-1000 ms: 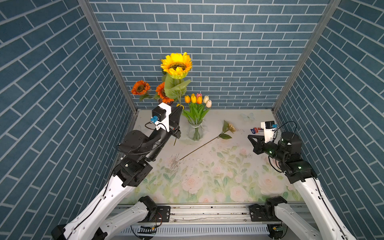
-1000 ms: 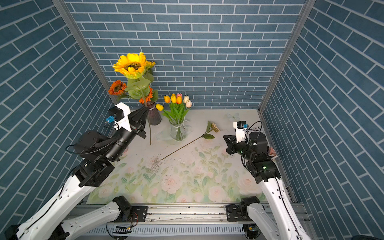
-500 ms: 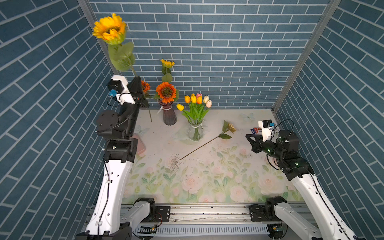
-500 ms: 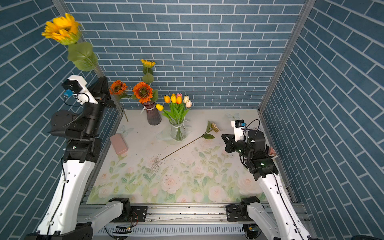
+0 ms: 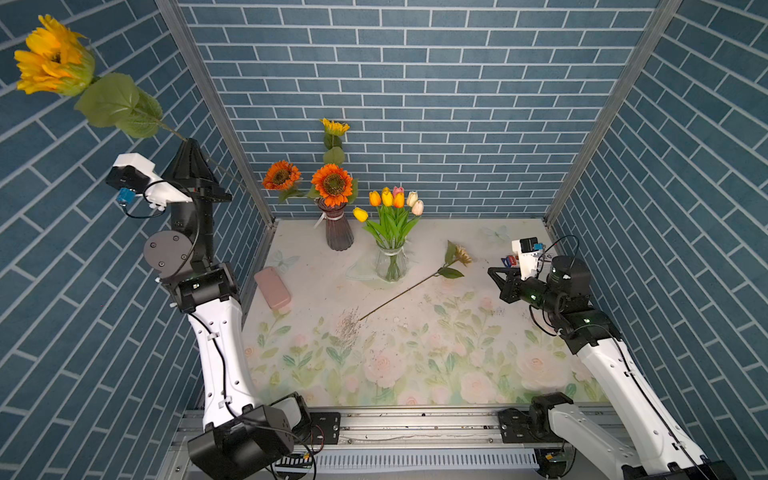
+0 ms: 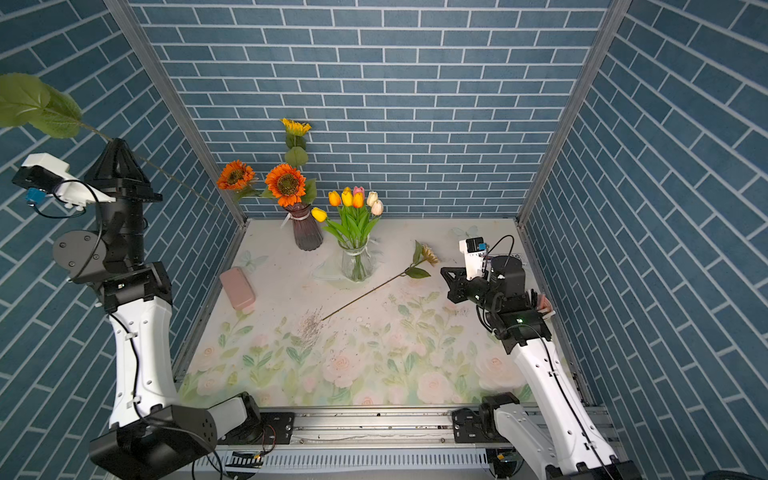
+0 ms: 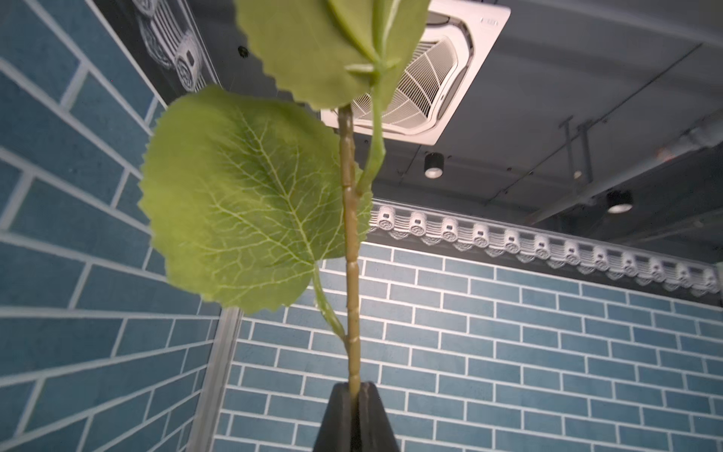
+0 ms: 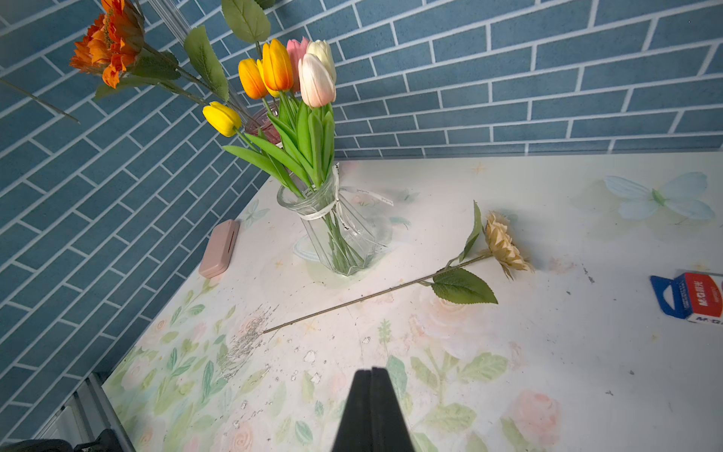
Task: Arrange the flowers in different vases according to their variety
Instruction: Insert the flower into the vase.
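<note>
My left gripper (image 5: 189,143) is raised high by the left wall, shut on the stem (image 7: 350,235) of a yellow sunflower (image 5: 54,58) whose head leans up and to the left. The dark purple ribbed vase (image 5: 338,230) at the back holds two orange sunflowers (image 5: 332,185) and a small yellow one (image 5: 334,126). Beside it the clear vase (image 5: 390,264) holds several tulips (image 5: 392,199). A cream sunflower (image 5: 461,255) lies flat on the mat, right of the clear vase. My right gripper (image 5: 492,272) hovers low at the right, shut and empty, pointing toward that flower (image 8: 504,244).
A flat pink case (image 5: 272,286) lies near the mat's left edge. A red and blue eraser box (image 8: 696,299) sits at the far right by my right arm. Blue brick walls close in three sides, and a metal rail (image 5: 415,424) runs along the front.
My left arm has swung up and to the left, carrying the yellow sunflower away from the purple vase to high beside the left wall. The right arm has barely moved.
</note>
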